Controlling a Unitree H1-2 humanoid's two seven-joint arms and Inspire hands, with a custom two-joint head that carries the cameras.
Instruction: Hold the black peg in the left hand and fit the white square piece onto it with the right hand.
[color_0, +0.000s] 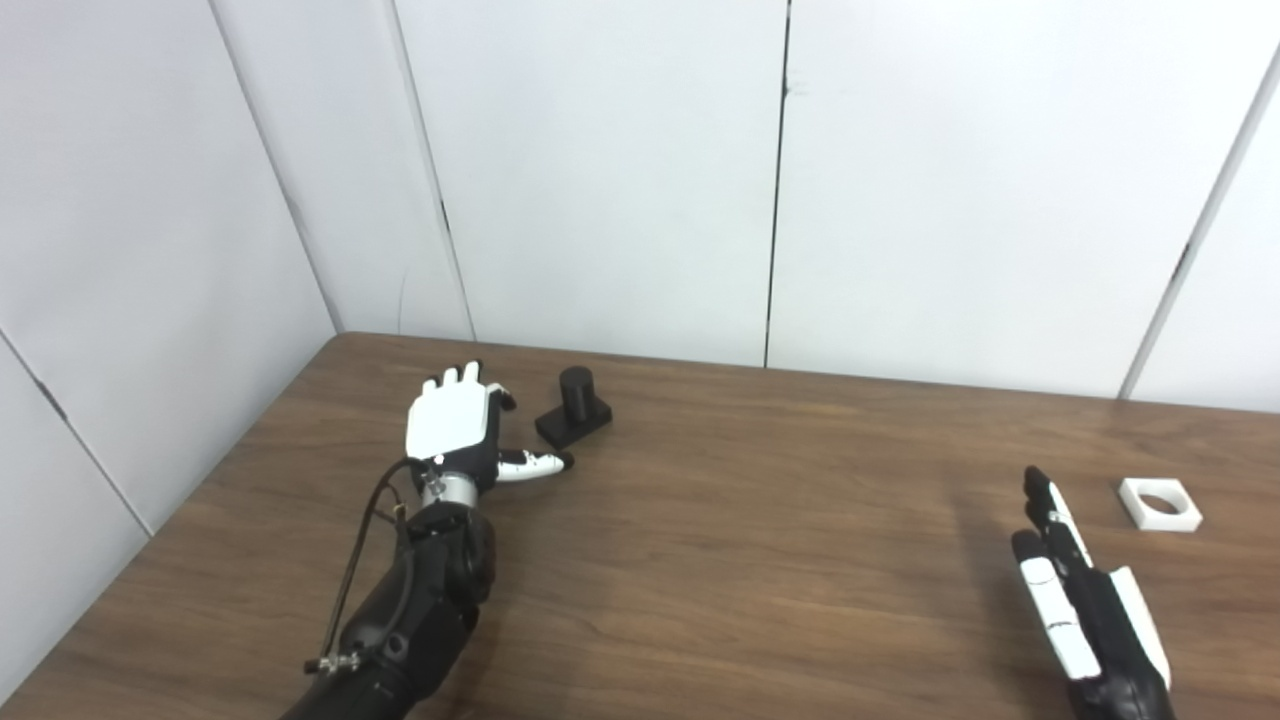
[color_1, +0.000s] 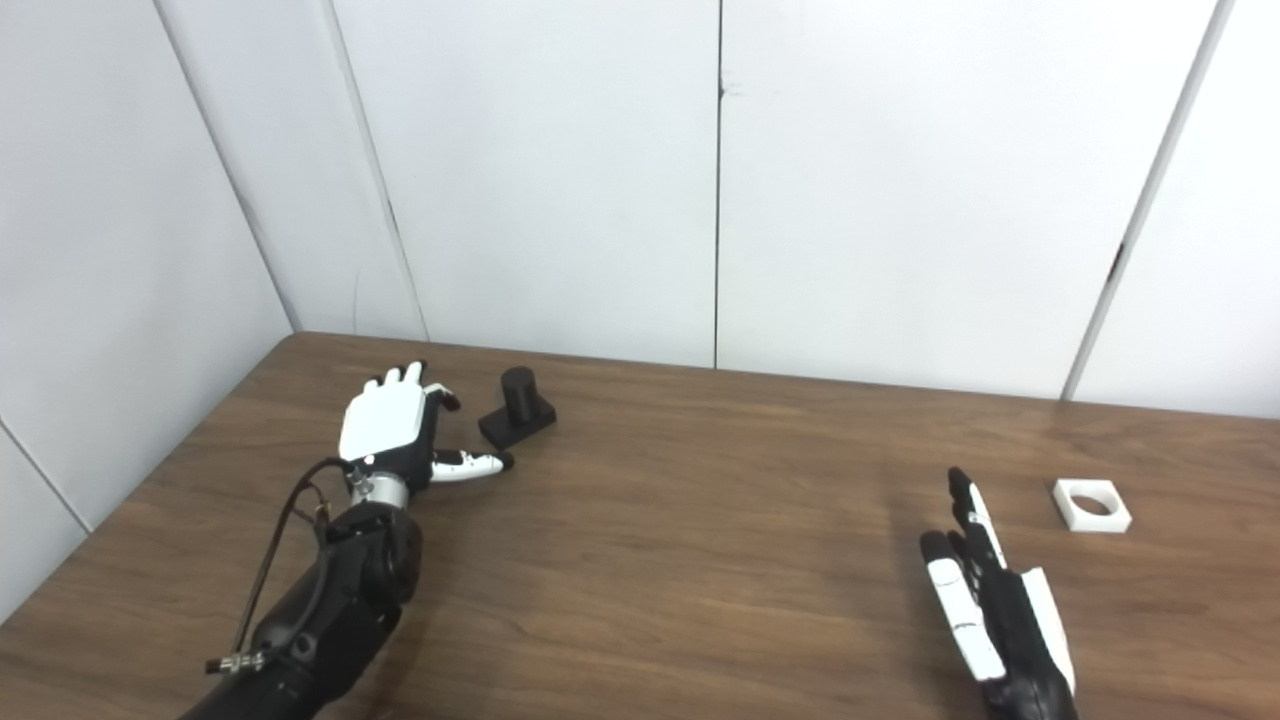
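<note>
Black peg: the black peg (color_0: 575, 405) is one short round post standing upright on a flat rectangular base, left of centre near the back edge of the wooden table (color_0: 760, 560). It looks like rigid moulded plastic, probably light and smooth, so it may slip in a loose grip.
Where to grip the peg: the base, by its edges, seems the sound place; that leaves the post bare for the other part.
White square piece: the white square piece (color_0: 1160, 503) lies flat near the right edge of the table, well apart from the peg. It is a thick square block with a round hole through its middle, stiff and likely light.
Where to grip the square: across two opposite outer sides, keeping the hole uncovered. Lying flat, its low sides give little to catch.
Left hand: the left hand (color_0: 458, 430) rests just beside the peg, fingers spread, thumb (color_0: 535, 462) reaching out below the base, holding nothing. Whether it touches the base cannot be told.
Right hand: the right hand (color_0: 1085, 590) is near the square piece but apart from it, fingers straight and extended, empty.
Count: one peg, one square piece, two hands, one table.
Fit: hole and post look closely matched, so alignment will likely need care.
</note>
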